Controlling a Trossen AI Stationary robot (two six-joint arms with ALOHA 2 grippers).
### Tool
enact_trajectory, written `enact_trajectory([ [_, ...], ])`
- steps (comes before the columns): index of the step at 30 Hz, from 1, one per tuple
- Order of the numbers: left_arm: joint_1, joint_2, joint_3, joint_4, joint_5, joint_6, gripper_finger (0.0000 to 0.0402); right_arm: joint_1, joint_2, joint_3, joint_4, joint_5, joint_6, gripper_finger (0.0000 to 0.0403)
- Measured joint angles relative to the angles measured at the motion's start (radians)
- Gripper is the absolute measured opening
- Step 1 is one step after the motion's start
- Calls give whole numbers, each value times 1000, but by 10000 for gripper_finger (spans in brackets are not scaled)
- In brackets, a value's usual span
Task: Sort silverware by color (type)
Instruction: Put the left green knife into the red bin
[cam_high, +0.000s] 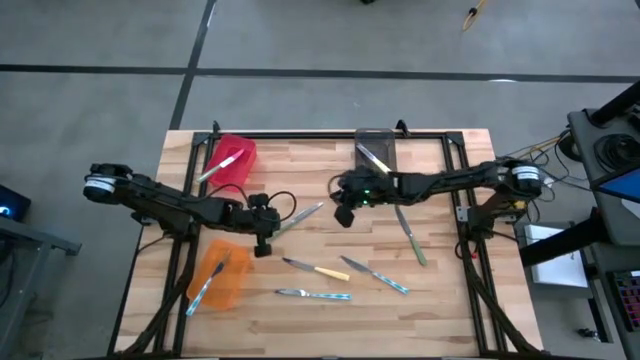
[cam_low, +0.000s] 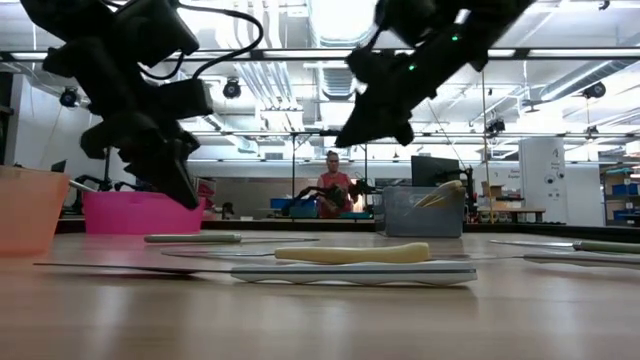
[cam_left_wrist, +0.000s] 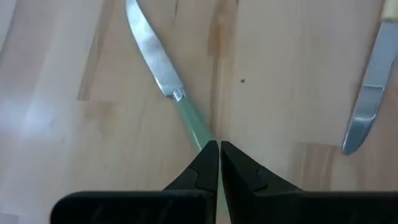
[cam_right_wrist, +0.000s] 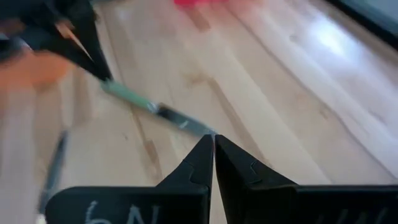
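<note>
A green-handled knife (cam_high: 300, 217) lies flat on the wooden table (cam_high: 440, 300) between my two grippers. My left gripper (cam_left_wrist: 219, 144) is shut, and its tips hover over the free end of the knife's handle (cam_left_wrist: 193, 121). In the low view the left gripper (cam_low: 188, 200) stands clear of the tabletop. My right gripper (cam_right_wrist: 213, 138) is shut and hangs well above the table, over the knife's blade tip (cam_right_wrist: 186, 124). Nearer the front lie a yellow-handled knife (cam_high: 318, 270) and two blue-handled knives (cam_high: 378, 275) (cam_high: 315, 295). Another green-handled knife (cam_high: 410, 242) lies at the right.
A pink bin (cam_high: 232, 160) at the far left holds a knife. An orange bin (cam_high: 220, 275) at the near left holds a blue-handled knife, and a grey bin (cam_high: 375, 150) at the far middle holds another knife. A person (cam_low: 333, 185) stands in the room behind the table.
</note>
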Motion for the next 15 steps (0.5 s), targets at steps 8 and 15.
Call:
enact_trajectory([
  [8, 1, 0, -53, 23, 0, 2, 0, 0, 180, 186, -171, -1, -1, 8],
  [15, 1, 0, -77, 53, 0, -37, 0, 0, 314, 270, -192, -8, -3, 9],
])
